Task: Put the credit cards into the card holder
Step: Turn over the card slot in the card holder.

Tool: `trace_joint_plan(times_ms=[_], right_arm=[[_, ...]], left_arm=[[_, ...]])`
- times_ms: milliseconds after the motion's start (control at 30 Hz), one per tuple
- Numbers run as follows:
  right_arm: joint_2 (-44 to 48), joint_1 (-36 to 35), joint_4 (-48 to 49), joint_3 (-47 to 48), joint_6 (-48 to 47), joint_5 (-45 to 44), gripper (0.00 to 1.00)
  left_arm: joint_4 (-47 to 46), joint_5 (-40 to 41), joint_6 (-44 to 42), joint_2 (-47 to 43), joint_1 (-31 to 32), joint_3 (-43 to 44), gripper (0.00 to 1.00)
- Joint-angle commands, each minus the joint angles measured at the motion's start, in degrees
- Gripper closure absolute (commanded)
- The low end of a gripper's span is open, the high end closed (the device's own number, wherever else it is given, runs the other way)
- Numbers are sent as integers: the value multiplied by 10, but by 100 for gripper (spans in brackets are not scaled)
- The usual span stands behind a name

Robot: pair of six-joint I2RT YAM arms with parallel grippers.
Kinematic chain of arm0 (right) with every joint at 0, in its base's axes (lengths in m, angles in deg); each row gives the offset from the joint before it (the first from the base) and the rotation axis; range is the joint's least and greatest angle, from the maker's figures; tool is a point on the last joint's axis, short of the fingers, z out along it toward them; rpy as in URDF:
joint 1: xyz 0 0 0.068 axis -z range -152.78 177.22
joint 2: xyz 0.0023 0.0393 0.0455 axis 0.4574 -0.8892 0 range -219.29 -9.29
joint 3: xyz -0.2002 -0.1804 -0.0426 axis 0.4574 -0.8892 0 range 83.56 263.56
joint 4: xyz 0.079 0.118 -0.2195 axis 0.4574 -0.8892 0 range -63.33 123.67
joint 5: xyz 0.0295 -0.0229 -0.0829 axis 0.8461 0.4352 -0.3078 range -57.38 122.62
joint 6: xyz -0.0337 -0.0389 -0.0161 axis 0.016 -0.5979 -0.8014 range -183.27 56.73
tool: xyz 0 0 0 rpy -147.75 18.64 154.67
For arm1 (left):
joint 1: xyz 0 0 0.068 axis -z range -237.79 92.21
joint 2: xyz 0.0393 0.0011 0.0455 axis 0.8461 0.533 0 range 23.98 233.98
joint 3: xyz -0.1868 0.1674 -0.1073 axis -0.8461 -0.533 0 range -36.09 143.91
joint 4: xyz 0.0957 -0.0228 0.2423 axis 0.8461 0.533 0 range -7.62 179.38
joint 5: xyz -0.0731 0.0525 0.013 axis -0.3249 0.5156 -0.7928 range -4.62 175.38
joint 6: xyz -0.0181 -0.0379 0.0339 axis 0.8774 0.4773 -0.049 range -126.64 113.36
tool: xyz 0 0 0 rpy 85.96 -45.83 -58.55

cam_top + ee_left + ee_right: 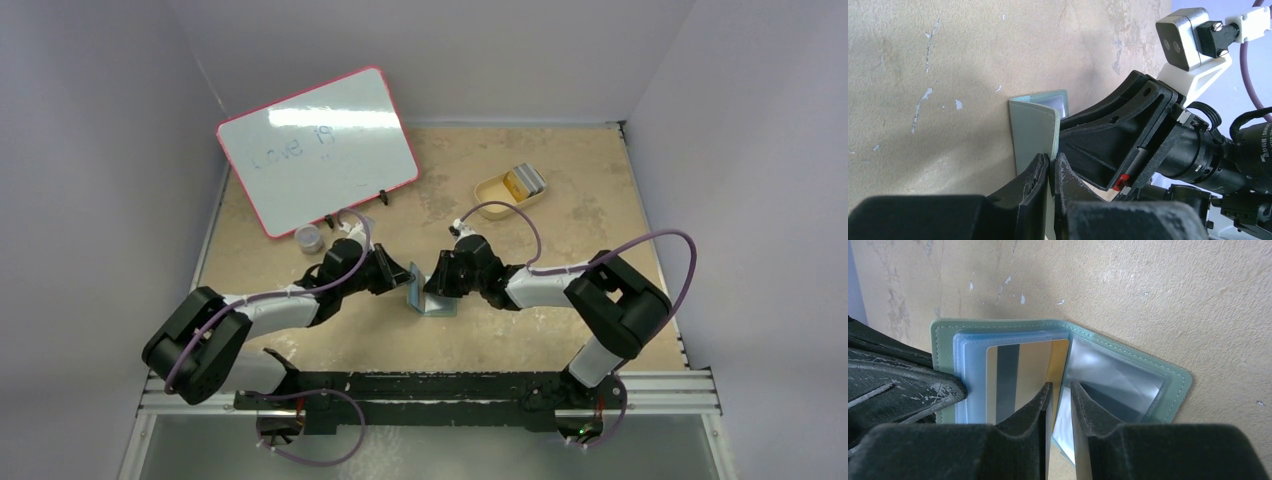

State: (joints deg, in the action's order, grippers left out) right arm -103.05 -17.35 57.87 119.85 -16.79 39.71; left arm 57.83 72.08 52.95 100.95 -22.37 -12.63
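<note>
— So, which step is being worked?
— Insertion, it is judged. Mid-table, the cover of the card holder (1034, 127) is being clamped by the left gripper (1052, 161), jaws together on it, so the holder is being propped open. A gold card (1020, 375) is being seated against the blue pockets (970, 375).
— And the right gripper (1060, 390)?
— Its jaws are being held barely apart around a pale leaf (1063, 422); a grip cannot be told. Next, a straight push deeper is likely being called for.

The card holder (432, 303) stood open mid-table (580, 200) between the left gripper (402, 281) and right gripper (434, 287), a credit card (1018, 375) partly inside it, the tray (490, 190) of cards (524, 181) behind to the right, the whiteboard (318, 148) behind to the left, a small jar (310, 239) before it.
</note>
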Motion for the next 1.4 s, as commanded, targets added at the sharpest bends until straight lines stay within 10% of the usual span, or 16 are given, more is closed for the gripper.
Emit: trace_joint_plan(times_ms=[0, 1367], right_arm=[[-10, -1, 3, -7, -3, -3, 77], [-11, -2, 6, -9, -8, -1, 74]], left_arm=[[-83, -27, 20, 1, 3, -9, 94], [-170, -39, 43, 49, 4, -32, 97]])
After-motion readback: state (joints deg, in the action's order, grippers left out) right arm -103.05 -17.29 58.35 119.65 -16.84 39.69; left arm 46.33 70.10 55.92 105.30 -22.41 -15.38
